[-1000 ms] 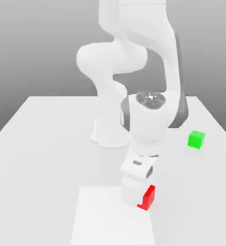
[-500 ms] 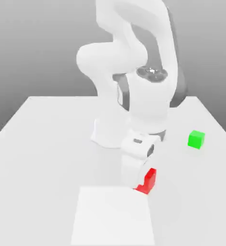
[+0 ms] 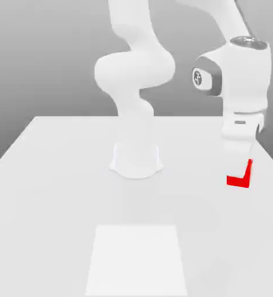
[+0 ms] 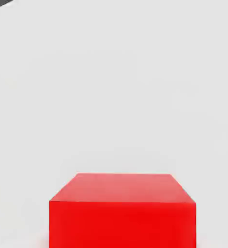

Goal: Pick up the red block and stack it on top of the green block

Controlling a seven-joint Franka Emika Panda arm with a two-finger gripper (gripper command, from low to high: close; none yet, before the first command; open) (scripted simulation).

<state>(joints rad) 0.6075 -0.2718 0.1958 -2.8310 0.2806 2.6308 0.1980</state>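
Observation:
In the exterior view my gripper (image 3: 240, 167) hangs at the exterior view's right side of the table, shut on the red block (image 3: 241, 180). White fingers (image 3: 237, 155) cover most of the block's face, leaving an L-shaped red part showing. The green block is hidden; the held red block and my hand cover the spot where it stood. In the hand view the red block (image 4: 122, 210) is close to the camera, with the white table (image 4: 111, 87) beyond it.
The arm's round white base (image 3: 135, 163) stands at the middle of the white table (image 3: 51, 191). A lighter square patch (image 3: 137, 258) lies near the table's front edge. The table's right edge runs close beside my gripper.
My gripper rose from the lighter patch at the front and swung to the exterior view's right with the red block. It now covers the place where the green block showed.

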